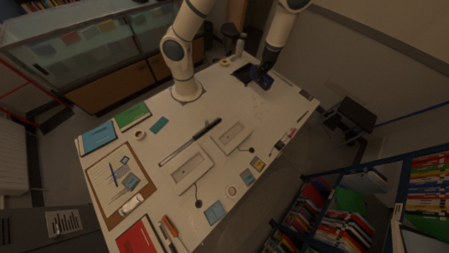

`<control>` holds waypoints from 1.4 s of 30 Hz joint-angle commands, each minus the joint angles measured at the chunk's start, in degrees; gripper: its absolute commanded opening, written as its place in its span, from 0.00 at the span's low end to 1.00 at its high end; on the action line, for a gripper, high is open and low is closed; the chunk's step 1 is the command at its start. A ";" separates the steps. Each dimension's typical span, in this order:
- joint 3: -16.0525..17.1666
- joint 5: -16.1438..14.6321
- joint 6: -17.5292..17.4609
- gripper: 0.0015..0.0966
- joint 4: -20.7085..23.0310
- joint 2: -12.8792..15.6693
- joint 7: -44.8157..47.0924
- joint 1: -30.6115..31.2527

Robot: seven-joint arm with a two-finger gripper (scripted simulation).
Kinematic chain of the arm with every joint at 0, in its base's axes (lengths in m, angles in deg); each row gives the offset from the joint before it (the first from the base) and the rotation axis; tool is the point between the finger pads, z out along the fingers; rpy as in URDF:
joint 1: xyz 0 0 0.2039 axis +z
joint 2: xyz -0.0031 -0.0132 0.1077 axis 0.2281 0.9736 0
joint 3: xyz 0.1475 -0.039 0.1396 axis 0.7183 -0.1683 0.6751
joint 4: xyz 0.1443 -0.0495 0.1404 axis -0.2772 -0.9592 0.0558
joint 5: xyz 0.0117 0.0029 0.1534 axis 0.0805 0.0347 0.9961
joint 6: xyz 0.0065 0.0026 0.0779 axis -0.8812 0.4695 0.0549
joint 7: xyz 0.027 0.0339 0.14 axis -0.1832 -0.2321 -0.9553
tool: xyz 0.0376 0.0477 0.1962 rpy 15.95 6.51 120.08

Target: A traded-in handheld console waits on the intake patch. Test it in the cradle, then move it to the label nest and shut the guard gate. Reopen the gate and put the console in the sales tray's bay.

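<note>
The blue handheld console is partly hidden by my fingers at the far end of the table. I hold it in my closed gripper, just right of a dark patch on the tabletop. The console is tilted. Two pale recessed trays sit mid-table: one nearer the far end and one nearer the near end. A long dark bar lies along their left side.
The table's right edge drops to the floor beside a black chair. The arm's base stands left of the console. Tape rolls, cards, notebooks and a clipboard crowd the near end.
</note>
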 commanded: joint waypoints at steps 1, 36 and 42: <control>-0.03 -0.03 -0.07 0.07 -0.25 -0.33 0.44 -0.51; 0.38 -0.28 0.71 0.07 -4.96 -5.81 17.94 -18.32; 0.36 -0.28 0.72 0.07 -4.96 -5.82 17.73 -18.37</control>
